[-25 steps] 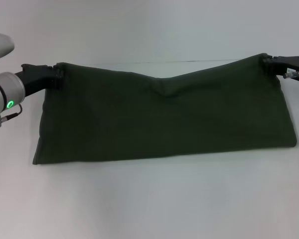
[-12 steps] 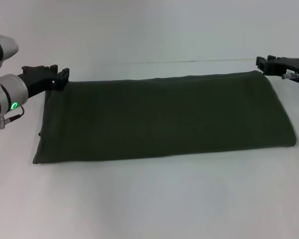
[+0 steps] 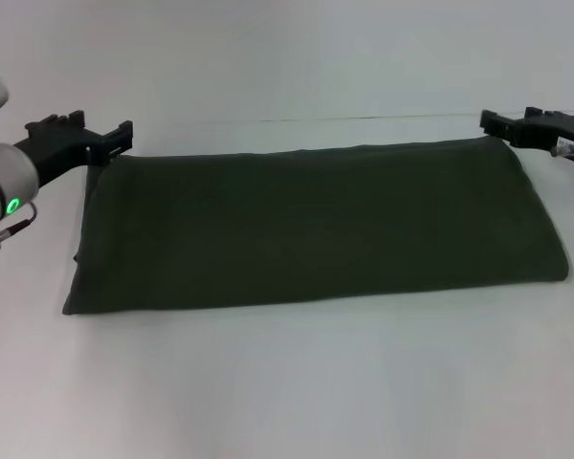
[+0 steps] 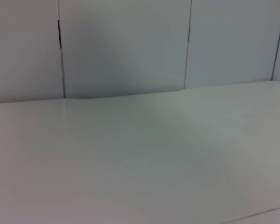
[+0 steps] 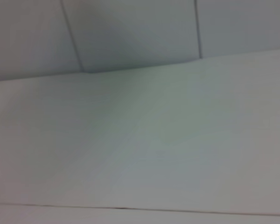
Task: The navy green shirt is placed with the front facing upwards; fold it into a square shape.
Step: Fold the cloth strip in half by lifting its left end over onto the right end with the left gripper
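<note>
Across the white tabletop [image 3: 297,382] before you lies the navy green shirt [image 3: 316,225], folded into a flat wide band; its far edge runs between the two pincers; left pincer [image 3: 105,142] stands open just off the far left corner; right pincer [image 3: 493,122] open beside the far right corner; bare surface rings every edge.

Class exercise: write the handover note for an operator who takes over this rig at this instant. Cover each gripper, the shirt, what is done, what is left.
Left gripper: jaws open, by the far left corner of the navy green shirt, holding nothing.
Right gripper: jaws open, at the far right corner, holding nothing.
Shirt: flat on the white table, folded into a wide band.
Done: lengthwise fold.
Left: fold the ends in to make a square.
</note>
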